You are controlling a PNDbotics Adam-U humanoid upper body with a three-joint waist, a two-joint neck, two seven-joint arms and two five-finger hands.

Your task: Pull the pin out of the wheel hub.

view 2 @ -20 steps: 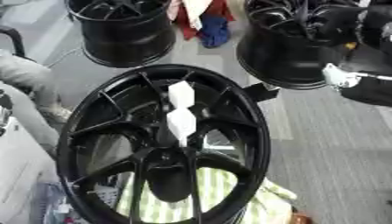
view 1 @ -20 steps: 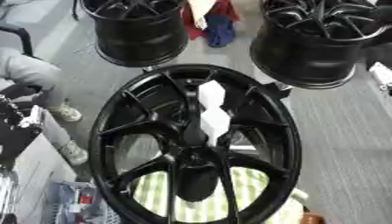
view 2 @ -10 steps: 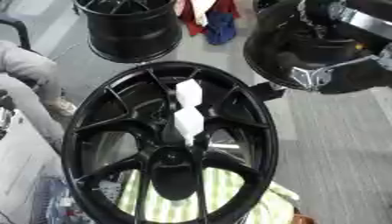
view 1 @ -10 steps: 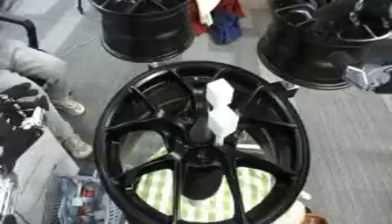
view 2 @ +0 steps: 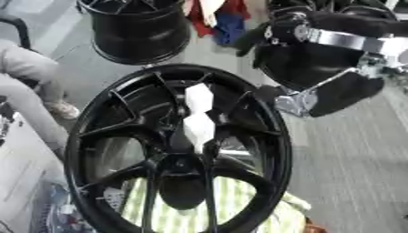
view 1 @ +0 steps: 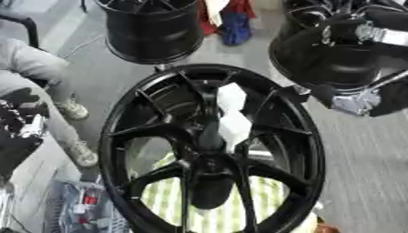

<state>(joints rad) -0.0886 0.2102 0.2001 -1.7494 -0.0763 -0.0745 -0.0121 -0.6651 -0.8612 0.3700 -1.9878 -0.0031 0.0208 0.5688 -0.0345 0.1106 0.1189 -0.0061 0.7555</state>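
1. We see the right arm (view 2: 343, 41) come in from the upper right corner, black with a silver band at the joint, slanting down and to the left toward the wheel hub (view 2: 179, 150).
2. The right hand (view 2: 307, 98) hangs at the arm's end, a black and silver mass just off the hub's upper right rim. Its fingers are spread wide apart, holding nothing.
3. We cannot tell whether the hand touches the hub's rim; it shows just beside it, with nothing visibly held.
4. The pin (view 2: 197, 116), a white piece in two lumps, stands in the hub below and to the left of those fingers, rising from near the centre between the black spokes, apart from the hand.
5. The hub lies flat over a green and white striped cloth (view 2: 239, 209), which shows through the lower spokes, well below the fingers.
6. Two more black rims (view 1: 155, 29) stand beyond the hub, one far to the left of the fingers and one right behind them.
7. We find the left hand at the left edge of the left eye view.
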